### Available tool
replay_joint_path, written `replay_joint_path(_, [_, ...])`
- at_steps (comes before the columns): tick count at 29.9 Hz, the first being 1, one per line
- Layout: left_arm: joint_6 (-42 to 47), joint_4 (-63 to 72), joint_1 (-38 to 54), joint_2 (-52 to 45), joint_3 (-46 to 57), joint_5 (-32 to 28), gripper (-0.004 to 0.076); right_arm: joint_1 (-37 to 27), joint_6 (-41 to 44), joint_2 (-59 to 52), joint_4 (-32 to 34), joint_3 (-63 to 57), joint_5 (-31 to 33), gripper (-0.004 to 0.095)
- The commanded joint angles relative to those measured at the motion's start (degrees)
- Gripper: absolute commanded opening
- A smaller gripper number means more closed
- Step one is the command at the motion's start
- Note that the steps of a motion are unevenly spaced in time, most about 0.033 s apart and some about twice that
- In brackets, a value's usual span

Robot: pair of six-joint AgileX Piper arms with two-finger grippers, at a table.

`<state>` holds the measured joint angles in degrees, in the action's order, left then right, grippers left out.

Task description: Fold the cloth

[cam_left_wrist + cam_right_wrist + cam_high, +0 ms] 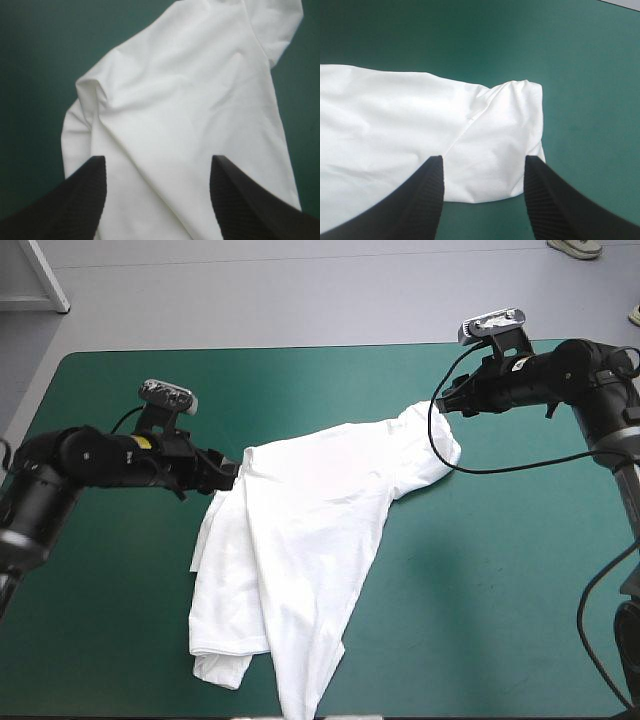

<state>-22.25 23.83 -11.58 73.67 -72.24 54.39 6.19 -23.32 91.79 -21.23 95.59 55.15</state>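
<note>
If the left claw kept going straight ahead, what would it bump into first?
The T-shirt, most likely. The left claw stands open, and the white cloth fills the gap and the way ahead. How high above the cloth the claw hangs is unclear.

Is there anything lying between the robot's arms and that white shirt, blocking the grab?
Nothing visible does. The left end effector and the right end effector both stand open at the edges of the T-shirt, with white cloth right ahead of each. The shirt lies directly on the teal-green table.

One T-shirt (310, 510); two grippers, left gripper (232, 472) and right gripper (445, 400)
</note>
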Motion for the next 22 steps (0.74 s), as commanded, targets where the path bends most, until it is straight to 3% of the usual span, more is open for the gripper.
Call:
replay_joint_path(1, [4.7,2.0,-0.1,-10.5,5.2,-0.2,0.0449,-0.5,0.2,-5.7,-3.9,1.9,0.5,0.0454])
replay_joint_path(11, [19.4,0.6,-0.1,-34.8,25.4,9.1,0.0449,-0.5,1.1,-11.3,-4.0,1.9,3.1,0.0452])
replay_joint_path(17, [21.8,-0.3,-0.1,-36.6,35.5,10.1,0.0449,-0.5,1.1,-11.1,-3.7,0.2,2.0,0.0449])
replay_joint_path(22, [25.1,-1.4,-0.1,-36.6,40.9,7.0,0.0449,-0.5,1.1,-11.1,-2.3,-1.9,1.4,0.0449])
